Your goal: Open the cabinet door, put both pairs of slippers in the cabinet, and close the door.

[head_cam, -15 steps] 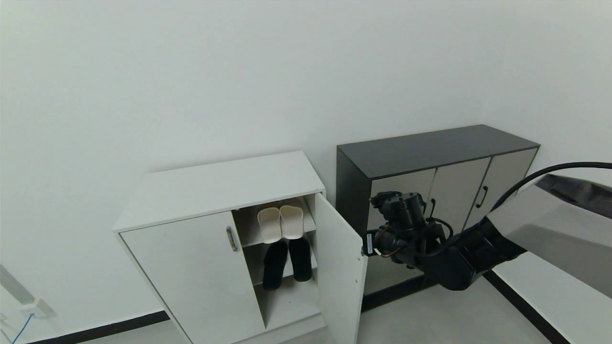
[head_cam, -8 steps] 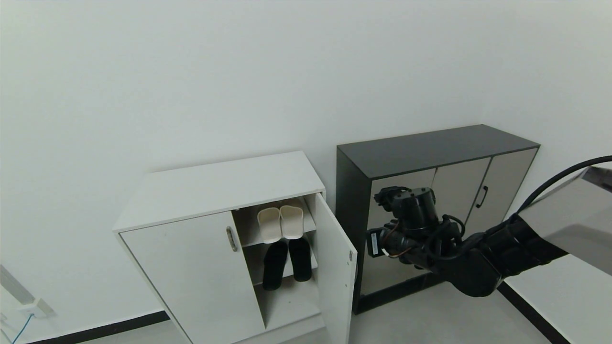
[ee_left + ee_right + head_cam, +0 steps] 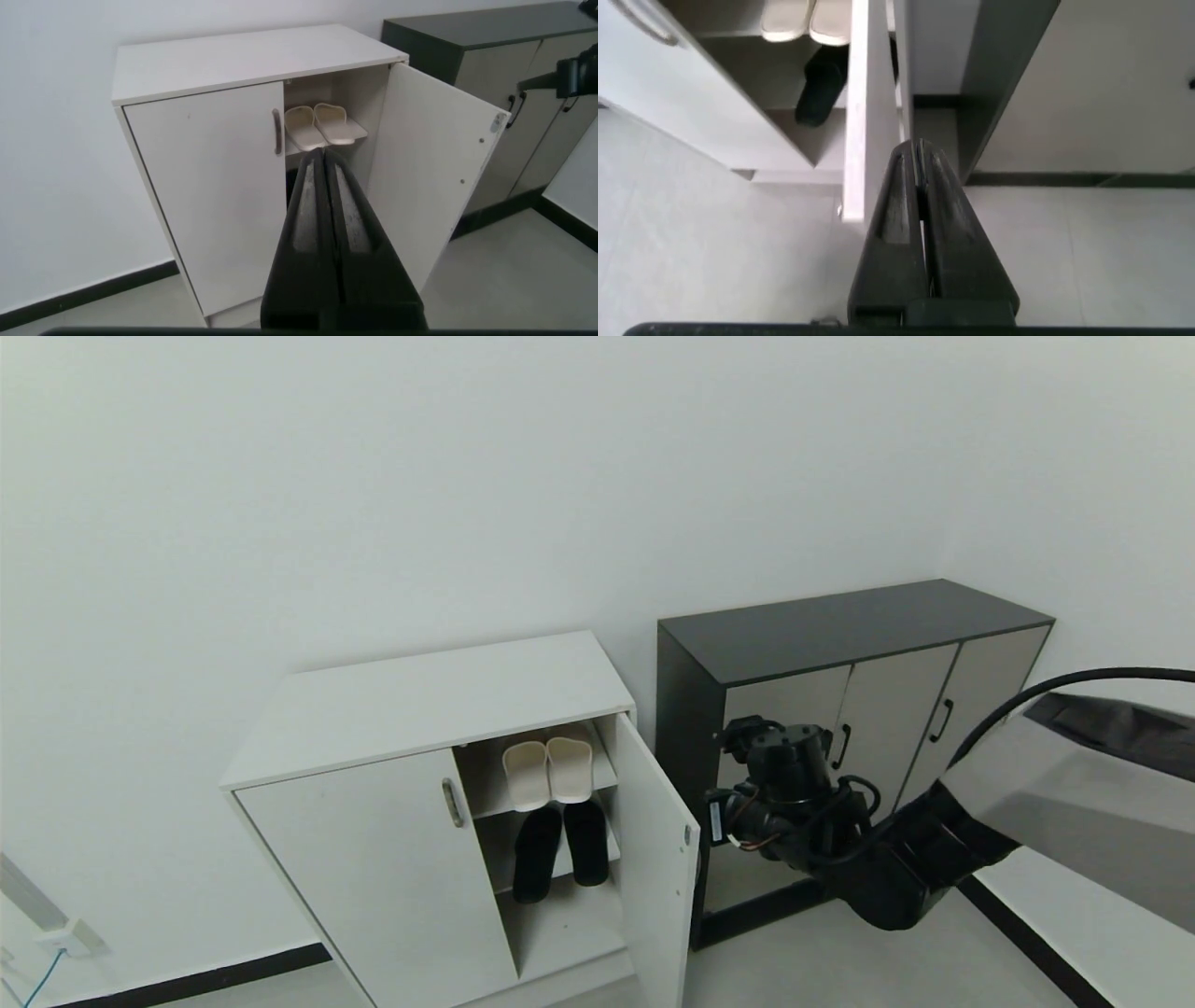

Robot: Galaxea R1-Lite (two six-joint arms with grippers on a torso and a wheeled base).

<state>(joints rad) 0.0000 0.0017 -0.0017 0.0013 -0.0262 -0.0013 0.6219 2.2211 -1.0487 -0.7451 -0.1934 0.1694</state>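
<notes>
A white cabinet [image 3: 429,700] stands against the wall with its left door shut and its right door [image 3: 653,840] swung out. Cream slippers [image 3: 549,770] lie on the upper shelf and black slippers [image 3: 560,849] on the shelf below. My right gripper [image 3: 920,154] is shut and empty, with its tip close beside the outer face of the open door [image 3: 864,112], near its free edge. In the head view that arm [image 3: 794,803] sits just right of the door. My left gripper [image 3: 324,159] is shut and empty, held back from the cabinet front [image 3: 206,168] and pointing at the opening.
A dark cabinet [image 3: 840,635] with grey doors stands right next to the white one, behind my right arm. A wall socket with a blue cable [image 3: 65,938] is low on the left. Bare grey floor [image 3: 840,961] lies in front.
The open door has swung a little toward the cabinet. My right arm is still about where it was beside the door.
</notes>
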